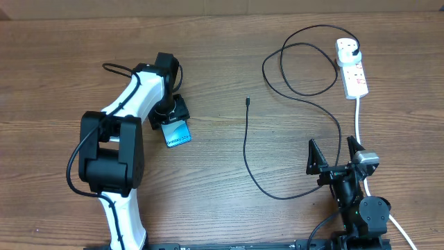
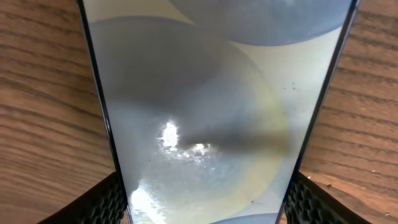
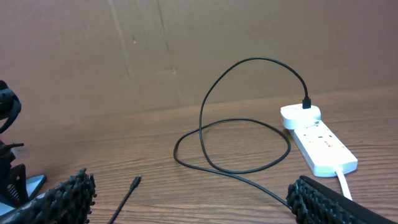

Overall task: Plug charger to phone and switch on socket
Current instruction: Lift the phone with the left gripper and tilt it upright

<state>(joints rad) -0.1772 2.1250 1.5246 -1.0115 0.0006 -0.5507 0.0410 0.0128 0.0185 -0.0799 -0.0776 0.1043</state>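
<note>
Overhead: left pincer straddles phone, grip unclear; should squeeze both edges squarely. Right pincer wide, empty; charger lies ahead to its left.

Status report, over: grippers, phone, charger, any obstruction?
Left gripper straddling phone, grip unclear. Right gripper open, empty. Charger tip loose on table, plug in socket. Nothing between tip and phone.

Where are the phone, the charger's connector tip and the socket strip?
phone (image 1: 177, 135), overhead view, on the visible blue end of its screen.
charger connector tip (image 1: 248, 101), overhead view, on the small black tip itself.
socket (image 1: 354, 71), overhead view, on the middle of its white body.
</note>
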